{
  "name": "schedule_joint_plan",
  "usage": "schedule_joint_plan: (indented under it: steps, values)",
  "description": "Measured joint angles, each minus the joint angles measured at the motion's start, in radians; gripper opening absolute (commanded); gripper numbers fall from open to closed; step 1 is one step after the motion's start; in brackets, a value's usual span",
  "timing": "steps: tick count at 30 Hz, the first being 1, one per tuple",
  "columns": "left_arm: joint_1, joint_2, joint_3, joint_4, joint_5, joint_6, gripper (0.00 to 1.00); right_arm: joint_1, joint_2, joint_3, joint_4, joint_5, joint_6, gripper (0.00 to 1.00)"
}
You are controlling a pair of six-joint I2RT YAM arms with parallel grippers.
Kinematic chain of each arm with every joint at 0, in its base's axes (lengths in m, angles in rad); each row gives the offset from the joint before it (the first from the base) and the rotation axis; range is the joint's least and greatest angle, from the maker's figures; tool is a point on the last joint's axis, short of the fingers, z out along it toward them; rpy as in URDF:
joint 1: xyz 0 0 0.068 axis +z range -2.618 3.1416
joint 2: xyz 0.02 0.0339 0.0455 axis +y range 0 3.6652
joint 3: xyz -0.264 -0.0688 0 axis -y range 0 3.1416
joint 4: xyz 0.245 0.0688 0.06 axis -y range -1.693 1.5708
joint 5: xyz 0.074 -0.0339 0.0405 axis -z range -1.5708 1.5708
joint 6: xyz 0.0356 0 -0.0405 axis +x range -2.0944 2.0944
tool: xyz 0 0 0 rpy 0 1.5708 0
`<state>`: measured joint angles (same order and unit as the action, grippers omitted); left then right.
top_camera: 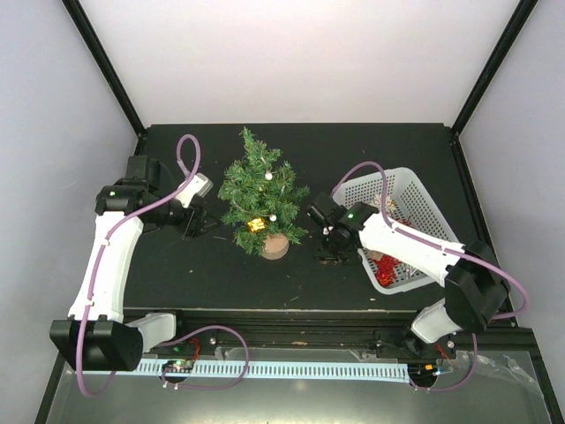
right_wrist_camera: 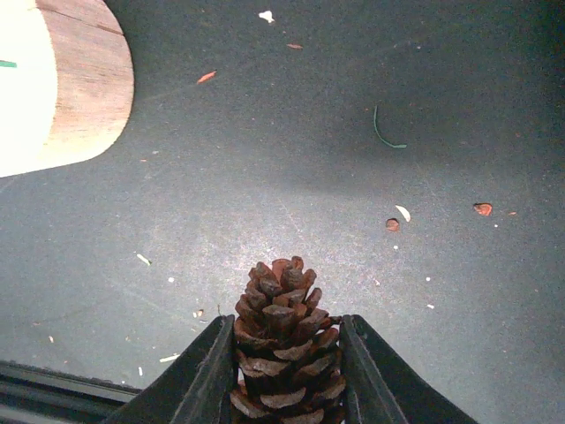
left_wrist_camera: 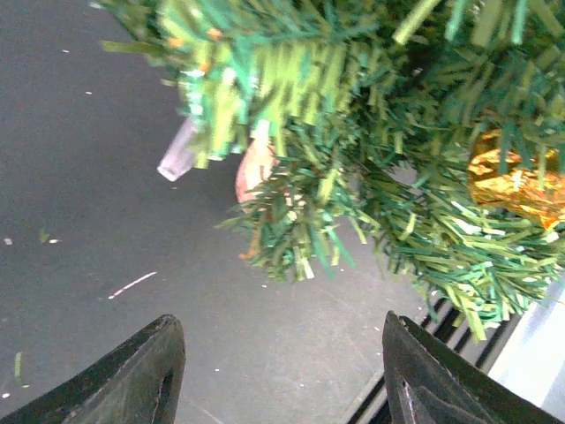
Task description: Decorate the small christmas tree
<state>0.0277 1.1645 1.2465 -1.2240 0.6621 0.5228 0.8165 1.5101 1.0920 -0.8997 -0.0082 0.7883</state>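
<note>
Black tapered fingers [right_wrist_camera: 199, 375] around scaly brown pinecone [right_wrist_camera: 284, 340]

And there's the white mesh basket [top_camera: 364, 187] at the right edge of the black table [top_camera: 353, 146], with red glittery ornaments [top_camera: 386, 272] piled in its near end. A brown pine cone [right_wrist_camera: 282, 344] hangs tip-out just over the tabletop, scales open. Scattered on the dark surface are orange flakes [right_wrist_camera: 482, 209], a curl of green thread [right_wrist_camera: 384, 132] and pale specks.
</note>
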Motion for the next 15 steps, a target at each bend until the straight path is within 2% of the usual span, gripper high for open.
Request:
schedule_joint_plan:
  steps: [6,15]
  values:
    - [-0.064,-0.002,-0.04,0.015,0.004,-0.003,0.63,0.0,-0.013,0.052,-0.05,0.007,0.0,0.31]
    - [-0.113,0.019,-0.073,0.16,-0.11,-0.062,0.63,0.0,-0.062,0.155,-0.114,0.01,0.003,0.31]
